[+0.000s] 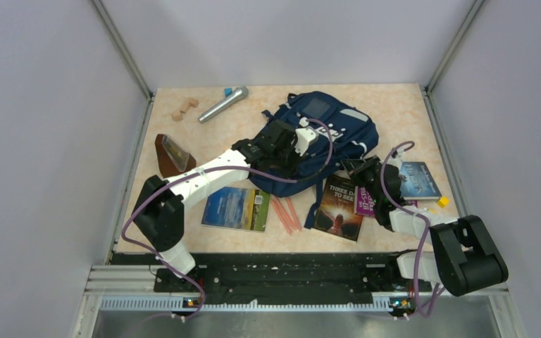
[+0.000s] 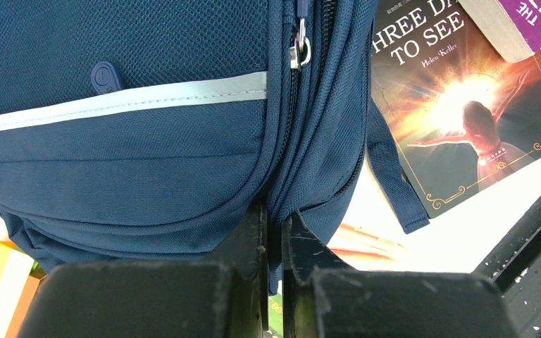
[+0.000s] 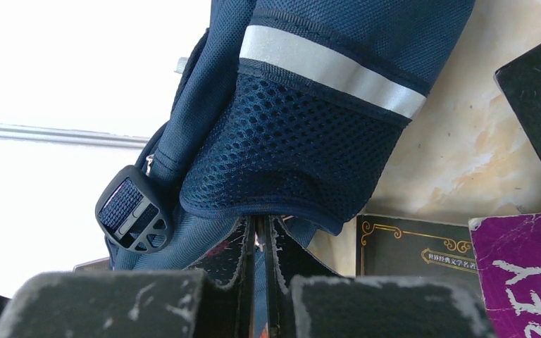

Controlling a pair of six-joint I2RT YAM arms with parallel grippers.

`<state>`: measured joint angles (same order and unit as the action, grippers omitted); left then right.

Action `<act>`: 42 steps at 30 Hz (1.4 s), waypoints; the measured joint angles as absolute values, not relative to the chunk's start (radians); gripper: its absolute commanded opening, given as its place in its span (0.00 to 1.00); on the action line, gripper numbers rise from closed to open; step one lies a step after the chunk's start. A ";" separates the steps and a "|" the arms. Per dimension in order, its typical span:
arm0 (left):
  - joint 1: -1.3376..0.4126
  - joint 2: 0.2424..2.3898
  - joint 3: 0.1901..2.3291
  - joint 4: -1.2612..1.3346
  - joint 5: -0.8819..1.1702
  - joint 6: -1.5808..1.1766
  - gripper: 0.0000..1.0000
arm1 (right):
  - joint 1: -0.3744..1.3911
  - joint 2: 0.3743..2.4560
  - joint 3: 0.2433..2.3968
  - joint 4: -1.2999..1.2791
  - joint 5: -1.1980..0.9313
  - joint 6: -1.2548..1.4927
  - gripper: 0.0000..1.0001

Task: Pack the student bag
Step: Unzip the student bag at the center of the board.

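Top external: student bag [image 1: 338, 130] sits on the table [image 1: 401, 113] toward 12 o'clock, long axis roughly 8-to-2. Both arms are on it. Left gripper [image 2: 273, 222] is pinched tight on near-edge seam fabric, arm stretched long. Right gripper [image 3: 259, 229] is clamped on the 4 o'clock corner, arm folded.

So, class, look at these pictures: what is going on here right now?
Both robot arms have hold of the student bag, which lies on the table. The left gripper is shut on a fold of fabric at its edge, below a zip. The right gripper pinches fabric under the mesh side pocket. The books and pencils lie outside the bag.
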<state>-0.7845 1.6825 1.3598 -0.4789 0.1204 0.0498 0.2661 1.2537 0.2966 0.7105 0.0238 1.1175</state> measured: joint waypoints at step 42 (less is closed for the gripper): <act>-0.785 1.682 1.360 -0.479 0.133 0.004 0.00 | 0.526 1.173 0.268 0.763 0.170 0.866 0.00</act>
